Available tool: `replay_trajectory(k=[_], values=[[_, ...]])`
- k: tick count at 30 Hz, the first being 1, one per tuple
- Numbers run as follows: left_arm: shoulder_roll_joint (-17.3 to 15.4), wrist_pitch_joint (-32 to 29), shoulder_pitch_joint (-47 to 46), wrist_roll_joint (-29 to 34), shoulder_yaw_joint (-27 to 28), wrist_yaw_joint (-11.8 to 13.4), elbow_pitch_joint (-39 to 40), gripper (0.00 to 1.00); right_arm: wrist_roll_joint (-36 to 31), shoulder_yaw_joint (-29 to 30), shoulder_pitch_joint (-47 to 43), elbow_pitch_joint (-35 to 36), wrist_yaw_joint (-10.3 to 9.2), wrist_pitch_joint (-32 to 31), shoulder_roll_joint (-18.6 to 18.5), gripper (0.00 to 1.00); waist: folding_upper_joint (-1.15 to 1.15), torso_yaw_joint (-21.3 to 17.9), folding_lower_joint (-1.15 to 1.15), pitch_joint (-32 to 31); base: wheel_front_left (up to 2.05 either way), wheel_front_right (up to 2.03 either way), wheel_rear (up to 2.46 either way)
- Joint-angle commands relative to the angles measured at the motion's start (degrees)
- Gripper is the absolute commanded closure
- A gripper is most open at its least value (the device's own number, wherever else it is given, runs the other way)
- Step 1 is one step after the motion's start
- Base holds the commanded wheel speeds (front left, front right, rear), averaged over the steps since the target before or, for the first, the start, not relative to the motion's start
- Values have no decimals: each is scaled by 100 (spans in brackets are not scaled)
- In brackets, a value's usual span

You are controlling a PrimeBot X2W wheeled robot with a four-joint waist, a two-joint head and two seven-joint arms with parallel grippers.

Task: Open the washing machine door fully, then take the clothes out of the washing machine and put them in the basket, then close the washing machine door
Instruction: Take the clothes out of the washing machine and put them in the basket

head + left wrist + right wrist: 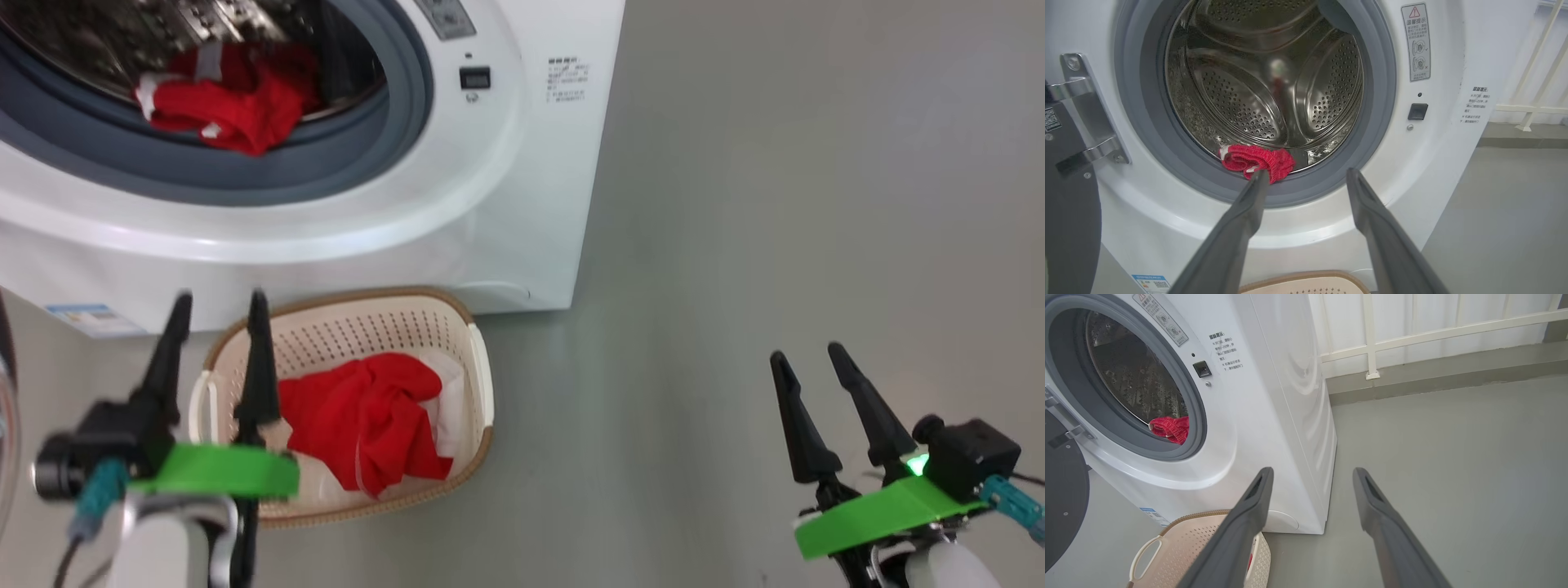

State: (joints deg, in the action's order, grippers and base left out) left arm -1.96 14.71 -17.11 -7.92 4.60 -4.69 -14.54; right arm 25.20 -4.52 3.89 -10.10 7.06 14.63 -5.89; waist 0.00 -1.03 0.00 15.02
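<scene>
Left tool [1307, 173] gapes empty at the washing machine [1433, 163]: go low over its gasket [1306, 194], pinch the clothes [1253, 160] at their thickest fold

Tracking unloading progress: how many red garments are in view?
2. One red garment lies at the drum lip of the washing machine; the other garment lies in the basket. More could hide underneath.

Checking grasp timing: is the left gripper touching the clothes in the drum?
Apart. Head view: left gripper, open, sits by the basket; white washing machine front separates it from the clothes.
</scene>
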Motion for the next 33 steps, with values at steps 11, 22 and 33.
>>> replay_trajectory(k=[11, 22, 33], values=[[-491, 29, -2372, 573, 110, -145, -1040, 0, 110, -415, 818, 143, 43, 37, 55, 0, 0, -326, 0, 1568, 0, 0, 0], [-1224, 29, -4042, 825, 143, 3, -2606, 0, 163, -672, 1126, 159, 43, 37, 125, 0, 0, -762, 0, 2084, 0, 0, 0], [-1835, 29, -4995, 1082, -42, 355, -3367, 0, 192, -853, 1170, 209, 43, 37, 166, 0, 0, -1069, 0, 2360, 0, 0, 0]])
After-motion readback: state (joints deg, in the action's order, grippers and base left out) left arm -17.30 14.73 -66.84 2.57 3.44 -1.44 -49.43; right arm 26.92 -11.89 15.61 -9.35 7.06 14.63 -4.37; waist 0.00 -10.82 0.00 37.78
